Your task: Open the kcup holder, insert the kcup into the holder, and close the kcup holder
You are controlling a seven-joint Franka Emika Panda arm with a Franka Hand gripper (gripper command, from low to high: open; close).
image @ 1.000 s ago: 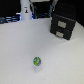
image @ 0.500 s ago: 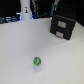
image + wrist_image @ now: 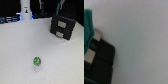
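exterior view: tiny round green-and-blue-topped kcup on pale table, well apart from black boxy two-panel kcup holder | wrist view: only holder corner | gripper opening: cannot tell

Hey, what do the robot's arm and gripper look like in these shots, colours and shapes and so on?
Very little shows. In the wrist view a teal-green, blocky piece with a slanted edge juts in at the frame's border, probably part of the gripper. In the exterior view a pale blurred shape above the kcup holder may be the arm. No cables can be made out, but there is a small dark-and-yellow label on the white arm base.
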